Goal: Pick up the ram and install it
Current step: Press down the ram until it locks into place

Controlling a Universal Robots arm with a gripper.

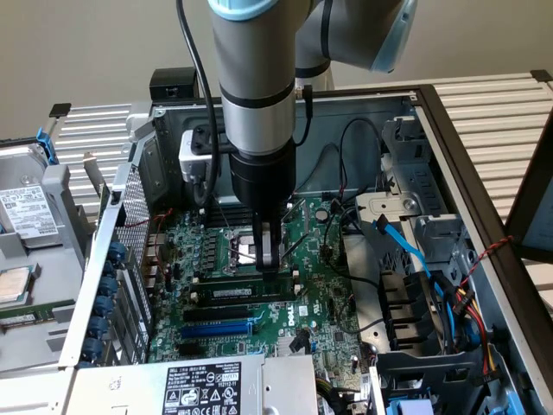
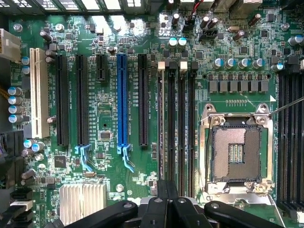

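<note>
You've got the arm (image 1: 259, 86) vertical at frame center, jaws (image 1: 270, 259) closed tight w/ nothing held, tips just above the thin dark-green ram (image 1: 244, 289) on the mobo (image 1: 320, 294).

Ram (image 1: 242, 292) — long dark-green stick (white label) — seated flat along a motherboard slot

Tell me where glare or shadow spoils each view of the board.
Wrist view: bright glare washes out the motherboard along its far edge, by the row of connectors, while the gripper is a dark, unlit mass. Exterior view: light is even and soft, but the arm shades the board around the ram.
</note>
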